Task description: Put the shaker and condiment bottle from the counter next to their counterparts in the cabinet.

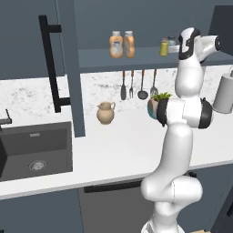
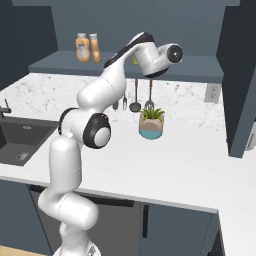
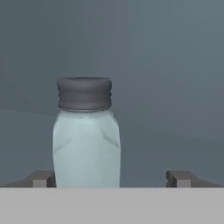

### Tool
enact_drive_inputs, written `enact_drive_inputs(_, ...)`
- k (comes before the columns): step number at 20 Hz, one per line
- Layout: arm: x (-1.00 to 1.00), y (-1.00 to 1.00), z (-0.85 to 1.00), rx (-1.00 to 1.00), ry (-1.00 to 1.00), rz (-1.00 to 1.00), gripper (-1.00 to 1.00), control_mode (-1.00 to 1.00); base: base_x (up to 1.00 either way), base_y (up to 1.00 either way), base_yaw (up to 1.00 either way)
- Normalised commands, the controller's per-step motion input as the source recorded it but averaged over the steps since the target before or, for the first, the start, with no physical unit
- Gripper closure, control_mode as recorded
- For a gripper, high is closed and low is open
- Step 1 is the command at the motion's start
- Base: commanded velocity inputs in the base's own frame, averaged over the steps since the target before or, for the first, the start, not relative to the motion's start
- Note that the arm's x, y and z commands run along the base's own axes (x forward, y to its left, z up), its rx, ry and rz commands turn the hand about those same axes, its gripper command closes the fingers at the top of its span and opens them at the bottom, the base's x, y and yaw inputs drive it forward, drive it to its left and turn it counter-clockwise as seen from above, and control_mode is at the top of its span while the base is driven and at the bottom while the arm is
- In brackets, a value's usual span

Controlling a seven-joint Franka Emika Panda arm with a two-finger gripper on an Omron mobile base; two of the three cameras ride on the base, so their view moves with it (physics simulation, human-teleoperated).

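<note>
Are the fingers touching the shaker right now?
Cannot tell. In the hand view the shaker abuts the left finger without visible gap; the right finger stands apart.

Both base views look forward and down from behind the arm, left and right, sharing the table [image 1: 113, 145], cabinet [image 1: 136, 59] shelf and hanging utensils [image 1: 136, 86]; the hand view sits very close, level with the shaker [image 3: 86, 135], facing the cabinet's back wall
</note>
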Motion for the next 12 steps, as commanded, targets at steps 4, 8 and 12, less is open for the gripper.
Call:
enact_drive_inputs(4, 0.0, -0.04, 0.0, 0.0, 0.0, 0.0, -1.0, -1.0, 0.0, 0.0, 0.0)
enact_drive_inputs(8, 0.0, 0.0, 0.0, 0.0, 0.0, 0.01, -1.0, -1.0, 0.0, 0.0, 0.0)
enact_drive_inputs(12, -0.19, 0.0, 0.02, 0.0, 0.0, 0.06, -1.0, -1.0, 0.0, 0.0, 0.0)
